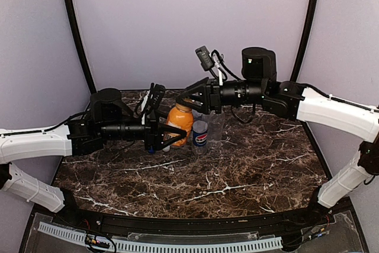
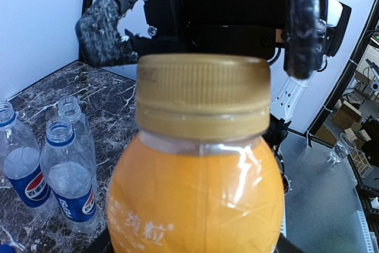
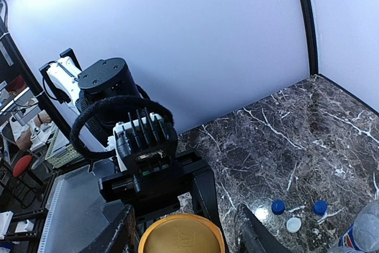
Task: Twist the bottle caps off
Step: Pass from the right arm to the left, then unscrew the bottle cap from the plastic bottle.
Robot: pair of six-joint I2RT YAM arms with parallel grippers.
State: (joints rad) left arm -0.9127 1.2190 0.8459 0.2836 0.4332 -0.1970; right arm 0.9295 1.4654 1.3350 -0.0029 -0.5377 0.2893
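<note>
**Last cap to go: notes on gripping the orange one**

The orange bottle (image 2: 195, 199) is held up above the counter (image 1: 237, 170), a bit left of centre. The left hand (image 1: 175, 134) is clamped around its belly. The right hand (image 3: 188, 232) hangs right over the orange cap (image 2: 202, 96), jaws spread to a narrow gap on each side. I can't see the fingers (image 2: 299, 22) actually touching it.

Handling guess: the bottle is full of juice, so it's probably hefty and firmer than an empty one. The smooth label looks slippery, and I'd expect it to spin in the left hand if the squeeze is weak. The cap is hard plastic with fine ribs all round its skirt, and that's where to bite: low on the ribs, square across the middle.

Views differ a lot:
- The left wrist view shows the ribs and the intact ring under the cap. It also shows two open Pepsi bottles (image 2: 65, 185) and an open unlabelled bottle (image 2: 72, 114) off to the side.
- The right wrist view shows the cap top at a slant. It's the one that best catches the loose blue caps (image 3: 278, 207) and the white cap (image 3: 293, 224) on the counter.
- The top view gives the layout of both arms, but the cap is partly hidden under the right hand.
</note>
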